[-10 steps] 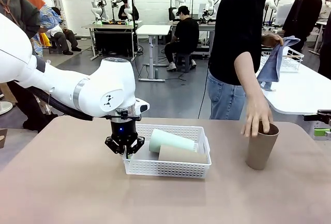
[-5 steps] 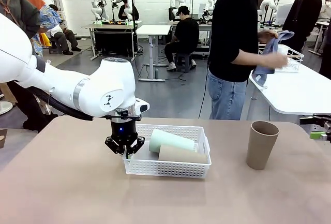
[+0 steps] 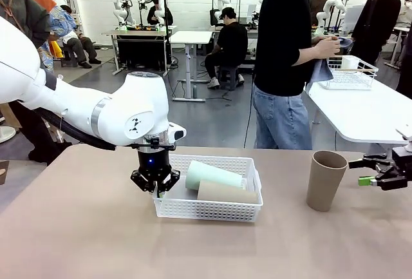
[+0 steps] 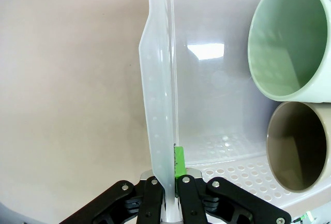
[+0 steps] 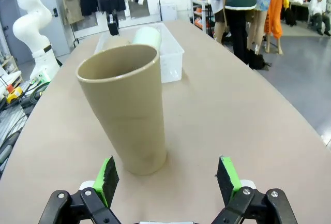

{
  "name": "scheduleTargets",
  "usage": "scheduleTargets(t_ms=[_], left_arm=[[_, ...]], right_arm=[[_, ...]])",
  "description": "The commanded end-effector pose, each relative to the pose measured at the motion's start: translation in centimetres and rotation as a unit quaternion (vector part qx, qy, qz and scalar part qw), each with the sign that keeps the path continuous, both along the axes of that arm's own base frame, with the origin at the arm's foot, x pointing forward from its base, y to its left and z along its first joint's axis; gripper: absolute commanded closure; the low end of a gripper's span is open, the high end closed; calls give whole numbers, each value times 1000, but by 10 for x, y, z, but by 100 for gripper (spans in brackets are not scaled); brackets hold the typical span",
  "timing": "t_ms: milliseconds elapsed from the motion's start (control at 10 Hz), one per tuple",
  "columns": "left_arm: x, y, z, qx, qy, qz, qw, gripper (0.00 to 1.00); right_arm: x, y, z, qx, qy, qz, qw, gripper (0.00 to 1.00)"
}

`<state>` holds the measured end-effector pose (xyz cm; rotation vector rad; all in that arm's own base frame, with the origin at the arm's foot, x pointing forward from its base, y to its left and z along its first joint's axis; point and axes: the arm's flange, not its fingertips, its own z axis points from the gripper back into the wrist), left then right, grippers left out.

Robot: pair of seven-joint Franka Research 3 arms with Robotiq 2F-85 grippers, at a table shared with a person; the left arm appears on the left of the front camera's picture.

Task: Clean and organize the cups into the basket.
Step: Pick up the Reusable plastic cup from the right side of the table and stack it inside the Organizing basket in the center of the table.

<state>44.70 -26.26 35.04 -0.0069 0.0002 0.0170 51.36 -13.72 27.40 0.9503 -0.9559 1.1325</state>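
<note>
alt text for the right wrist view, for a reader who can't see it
A tan-brown cup stands upright on the table just ahead of the right gripper, whose green-padded fingers are spread wide and not touching it. Farther back, a white basket holds a mint green cup, with the left gripper at its end.

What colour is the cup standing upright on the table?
Tan-brown cup, clearest in the right wrist view.
</note>
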Motion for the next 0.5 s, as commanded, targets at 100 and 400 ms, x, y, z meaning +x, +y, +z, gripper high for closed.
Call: scheduleTargets(t_ms=[100, 400], left_arm=[[-1, 0, 0, -1, 0, 1, 1000, 100], [-1, 0, 0, -1, 0, 1, 1000, 100]], right_arm=[[7, 9, -6, -17, 14, 6, 1000, 0], [6, 15, -12, -19, 14, 40, 999, 0]])
